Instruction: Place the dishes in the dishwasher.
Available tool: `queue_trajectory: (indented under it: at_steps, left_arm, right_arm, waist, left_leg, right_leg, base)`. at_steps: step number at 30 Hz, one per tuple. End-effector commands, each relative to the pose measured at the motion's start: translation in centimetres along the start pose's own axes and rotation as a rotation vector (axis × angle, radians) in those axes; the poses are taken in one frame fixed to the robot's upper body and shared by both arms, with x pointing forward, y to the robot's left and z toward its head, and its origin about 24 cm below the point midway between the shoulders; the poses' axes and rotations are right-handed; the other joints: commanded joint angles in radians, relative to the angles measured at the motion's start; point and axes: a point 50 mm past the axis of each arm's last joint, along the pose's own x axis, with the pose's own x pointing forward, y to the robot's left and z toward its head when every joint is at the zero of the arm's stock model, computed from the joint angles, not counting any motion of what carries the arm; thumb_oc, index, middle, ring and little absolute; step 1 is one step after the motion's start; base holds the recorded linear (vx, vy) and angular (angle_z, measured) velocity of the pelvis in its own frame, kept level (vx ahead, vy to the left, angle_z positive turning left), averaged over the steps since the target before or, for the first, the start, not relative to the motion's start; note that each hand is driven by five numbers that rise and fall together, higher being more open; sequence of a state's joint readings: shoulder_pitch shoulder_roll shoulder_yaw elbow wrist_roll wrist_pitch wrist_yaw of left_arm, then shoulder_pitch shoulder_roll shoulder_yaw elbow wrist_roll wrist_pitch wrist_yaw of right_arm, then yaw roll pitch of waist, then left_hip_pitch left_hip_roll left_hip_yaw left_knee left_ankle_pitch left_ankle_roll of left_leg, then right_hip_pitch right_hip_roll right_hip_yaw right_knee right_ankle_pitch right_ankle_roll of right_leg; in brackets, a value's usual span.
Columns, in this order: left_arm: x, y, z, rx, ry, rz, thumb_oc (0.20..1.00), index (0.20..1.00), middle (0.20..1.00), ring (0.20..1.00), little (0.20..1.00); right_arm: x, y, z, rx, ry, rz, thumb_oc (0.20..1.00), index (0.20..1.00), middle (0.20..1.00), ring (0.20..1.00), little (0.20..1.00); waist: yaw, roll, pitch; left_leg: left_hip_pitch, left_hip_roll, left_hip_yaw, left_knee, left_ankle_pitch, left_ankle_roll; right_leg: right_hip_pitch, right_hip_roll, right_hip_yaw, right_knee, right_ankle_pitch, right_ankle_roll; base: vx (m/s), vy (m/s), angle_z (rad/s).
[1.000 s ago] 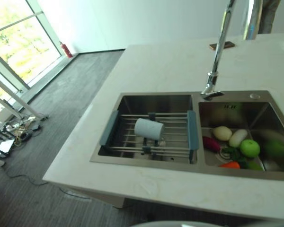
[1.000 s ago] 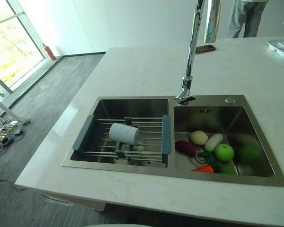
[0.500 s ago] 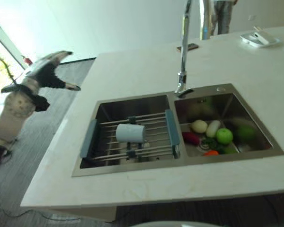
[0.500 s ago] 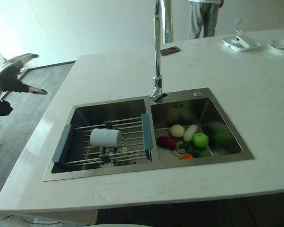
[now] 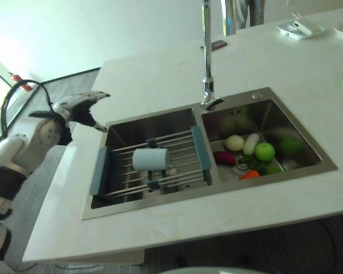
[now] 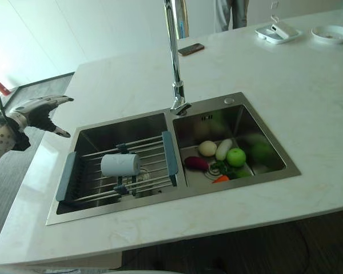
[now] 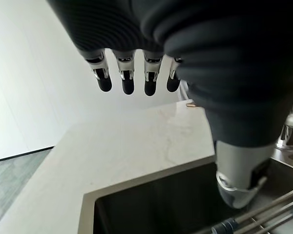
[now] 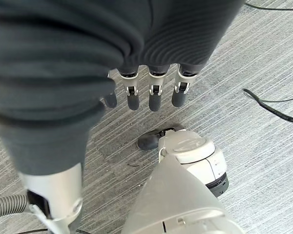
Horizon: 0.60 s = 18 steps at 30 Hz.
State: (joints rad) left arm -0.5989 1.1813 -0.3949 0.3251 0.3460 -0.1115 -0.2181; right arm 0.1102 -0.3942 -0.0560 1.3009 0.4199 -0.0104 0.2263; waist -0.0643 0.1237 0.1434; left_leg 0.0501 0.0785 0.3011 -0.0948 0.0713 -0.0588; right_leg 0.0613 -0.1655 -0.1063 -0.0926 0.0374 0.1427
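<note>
We see the left hand raised over the left edge of the white surface, just beside the double sink, its fingers straight and spread, holding nothing. The right hand hangs over the grey floor, fingers relaxed and empty.

A white cup lies on its side on the wire rack that spans the sink's left basin; its opening we cannot make out. In the right basin sit a green apple, a pale round item, a white oblong one, a dark red one and something orange, partly overlapping, so their shapes are hard to tell. A tall faucet rises behind, its top cut off. A person's legs show beyond the surface, with a phone and white dishes at the far edge.
</note>
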Motion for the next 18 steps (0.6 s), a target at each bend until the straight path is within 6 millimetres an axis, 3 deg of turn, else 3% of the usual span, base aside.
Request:
queue_trajectory:
  at_steps: [1, 13, 18]
  left_arm:
    - [-0.4, 4.3, -1.6, 0.052, 0.059, 0.101, 1.000, 1.000, 1.000, 1.000, 1.000]
    - [0.3, 3.0, 0.3, 0.031, -0.054, 0.040, 1.000, 1.000, 1.000, 1.000, 1.000]
    - [0.5, 3.1, 0.9, 0.015, -0.091, 0.021, 1.000, 1.000, 1.000, 1.000, 1.000]
  right_arm:
    - [0.2, 0.3, 1.7, -0.018, -0.043, 0.016, 1.000, 1.000, 1.000, 1.000, 1.000]
    - [0.2, 0.4, 4.6, -0.034, -0.125, 0.043, 1.000, 1.000, 1.000, 1.000, 1.000]
    - [0.1, 0.3, 4.8, -0.035, -0.135, 0.036, 1.000, 1.000, 1.000, 1.000, 1.000]
  waist:
    - [-0.005, -0.025, 0.034]
    - [-0.015, -0.027, 0.083]
    - [-0.018, -0.028, 0.096]
  left_leg:
    - [0.050, -0.015, -0.038, 0.014, -0.156, 0.018]
    - [0.008, -0.025, -0.038, 0.019, -0.141, 0.017]
    - [-0.003, -0.028, -0.037, 0.022, -0.138, 0.017]
  right_leg:
    - [-0.010, -0.057, -0.060, 0.022, -0.022, 0.084]
    - [-0.050, -0.066, -0.046, 0.026, -0.008, 0.085]
    - [-0.058, -0.071, -0.045, 0.027, -0.003, 0.088]
  base:
    - [0.01, 0.030, -0.13]
    - [-0.03, 0.023, -0.05]
    - [-0.03, 0.009, -0.07]
